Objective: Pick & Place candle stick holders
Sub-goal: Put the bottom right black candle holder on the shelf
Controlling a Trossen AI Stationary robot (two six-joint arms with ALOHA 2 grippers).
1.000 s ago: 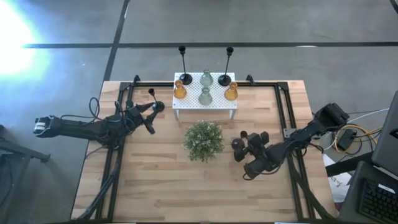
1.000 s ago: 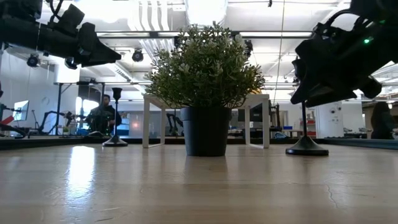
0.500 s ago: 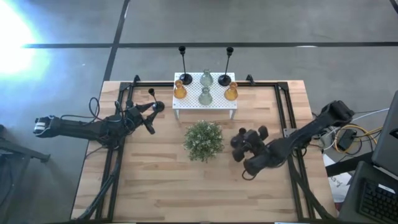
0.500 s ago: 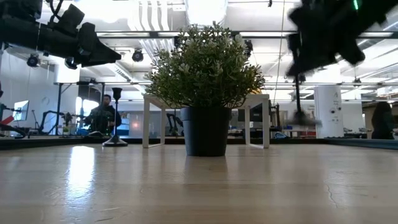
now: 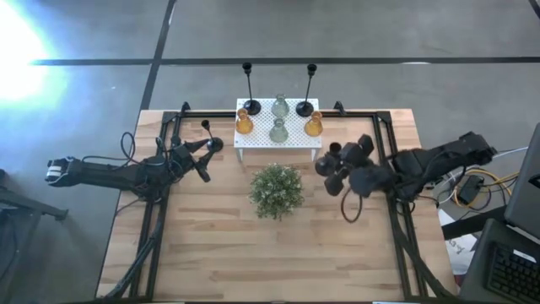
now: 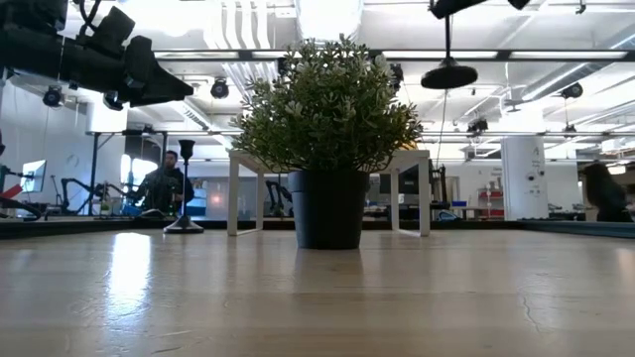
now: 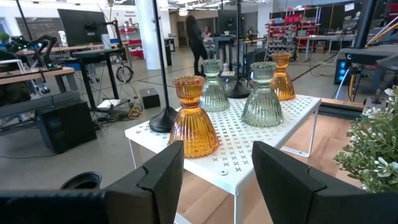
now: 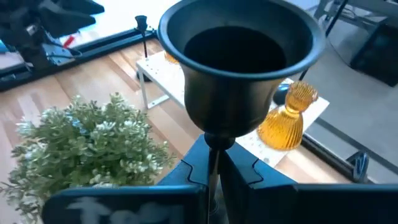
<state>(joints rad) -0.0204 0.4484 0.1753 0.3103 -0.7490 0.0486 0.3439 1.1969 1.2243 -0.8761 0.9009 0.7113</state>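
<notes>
Right gripper [image 8: 214, 165], centre-right of the high view: fingers clenched on the thin stem of a tall black candle stick holder [image 8: 236, 62]; cup wide, dark, flared. In the low view its round base [image 6: 448, 75] hangs high, upper right, clear of the table [image 6: 317, 297]. White perforated stand [image 7: 261, 140], top centre of the high view, carries two amber holders [image 7: 192, 118] and two clear-grey holders [image 7: 262, 96]. Green plant [image 5: 276, 190] mid-table. Left gripper [image 7: 214, 171], centre-left, fingers spread, empty.

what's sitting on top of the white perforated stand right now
On the white stand: two amber holders, two clear-grey holders, and two tall black stems. Their footing at its rear edge is unclear.
</notes>
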